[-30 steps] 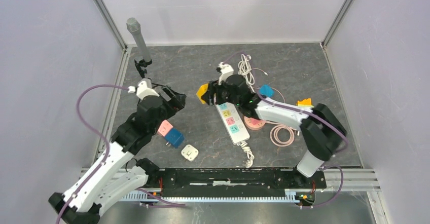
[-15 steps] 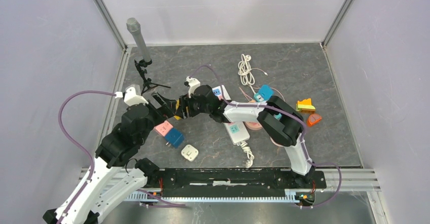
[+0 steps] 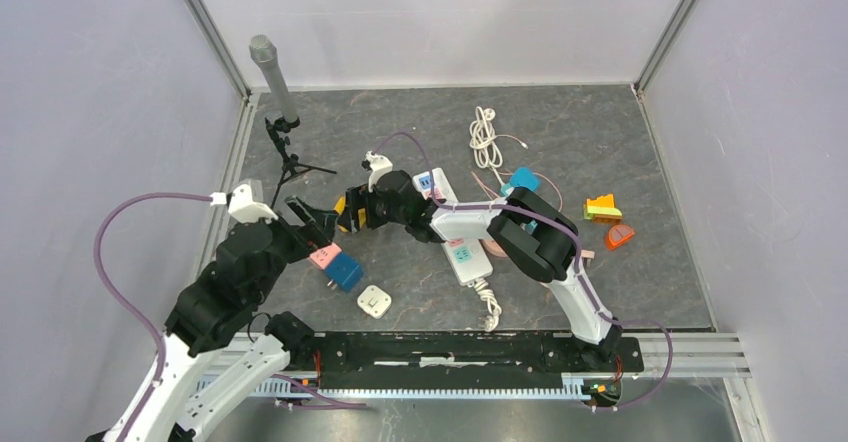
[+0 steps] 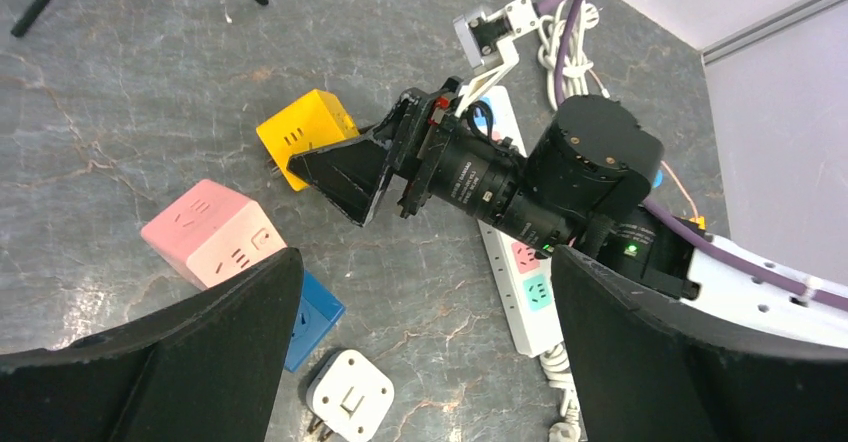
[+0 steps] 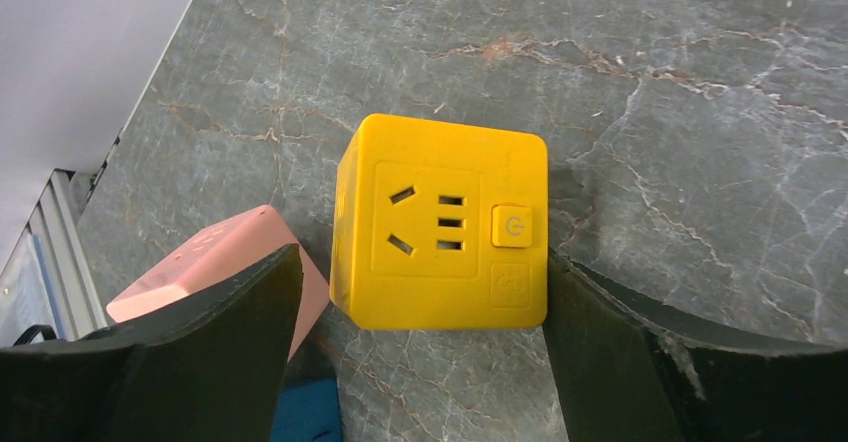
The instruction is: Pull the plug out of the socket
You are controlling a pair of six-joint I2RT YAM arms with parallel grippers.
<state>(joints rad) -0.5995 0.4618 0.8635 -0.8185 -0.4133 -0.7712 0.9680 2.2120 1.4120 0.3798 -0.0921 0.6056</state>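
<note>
Since the yellow cube plug [image 5: 440, 227] rests on the table [image 5: 700, 82], detached, at 9 o'clock from the power strip [image 3: 462, 254], the right gripper [image 5: 418, 262] straddles it with jaws wide, probably releasing. The left gripper [image 4: 425, 252] hovers wide open above the pink cube [image 4: 215, 232], in reserve.

Bright, even overhead light, soft shadows, sharp focus, no glare.

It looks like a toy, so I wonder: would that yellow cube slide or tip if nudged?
Probably slide: the yellow cube sits flat-faced on the smooth table. It looks like rigid plastic, so likely no flexing. Its glossy rounded edges might slip when gripped.
</note>
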